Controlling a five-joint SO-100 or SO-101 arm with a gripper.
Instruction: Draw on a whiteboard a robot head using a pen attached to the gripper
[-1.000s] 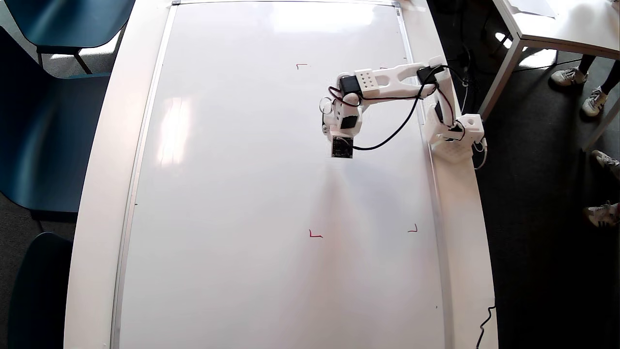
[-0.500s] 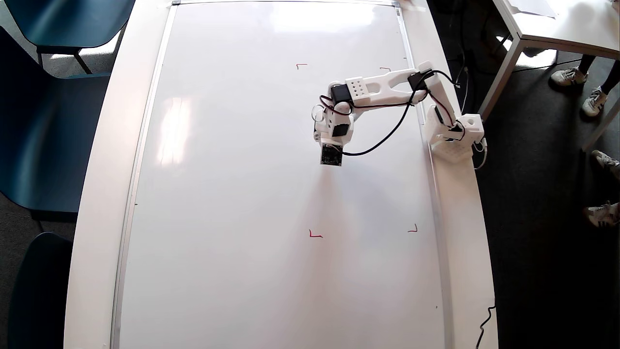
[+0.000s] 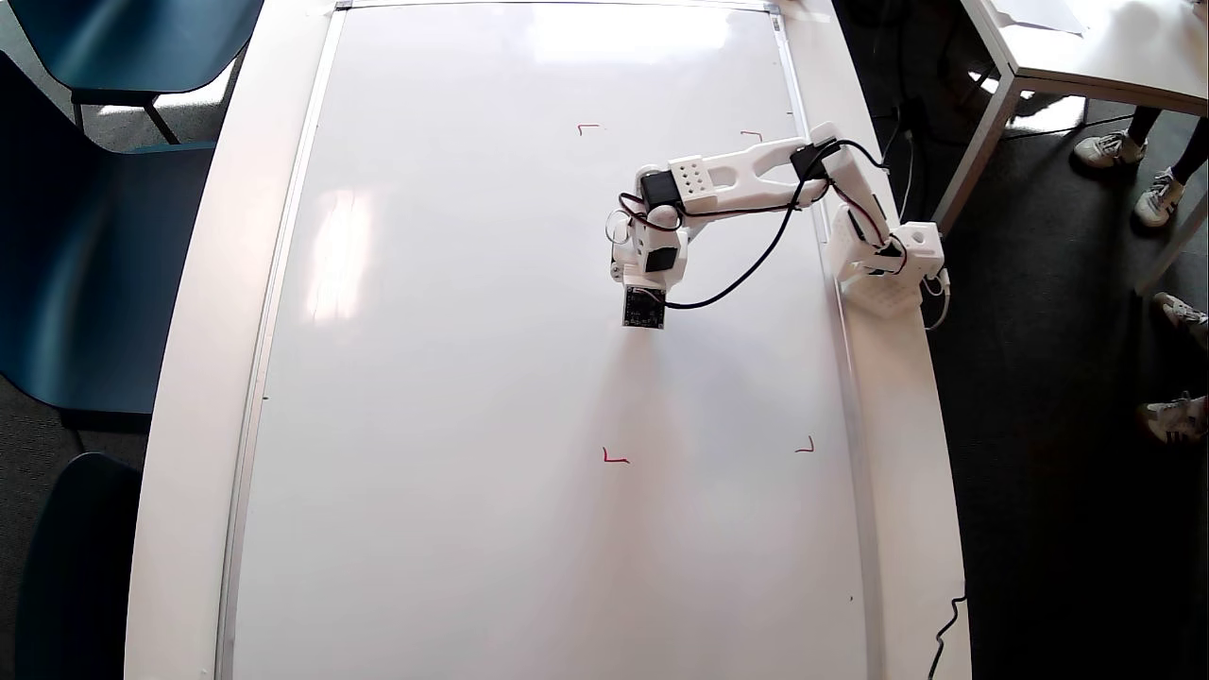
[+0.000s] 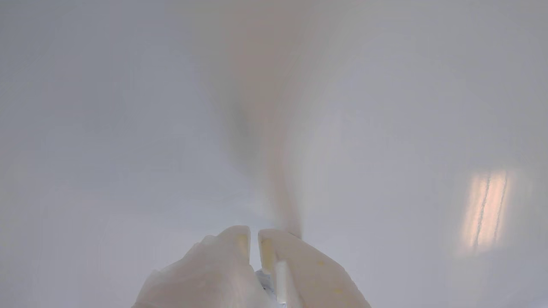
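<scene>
Overhead view: I see the whiteboard (image 3: 453,378) covering nearly the whole white table (image 3: 189,378), with four small red corner marks (image 3: 615,458) on its right half.
Containers: I find none here; the board only carries the arm.
Arm base: it sits at the board's right edge (image 3: 888,274), on the table rim.
Arm pose: the arm (image 3: 746,175) reaches left across the board, then bends down toward the frame's bottom, with black cables looping along it.
Gripper: it (image 3: 635,283) hangs over the board's upper right part, between the two upper and two lower red marks, a small black square module (image 3: 643,308) at its end.
Wrist view: I see two white fingers (image 4: 231,252) almost together, a thin slit between them (image 4: 254,239).
Pen: I cannot make it out in either view.
Board surface: blank and glossy, no blue lines that I can see.
</scene>
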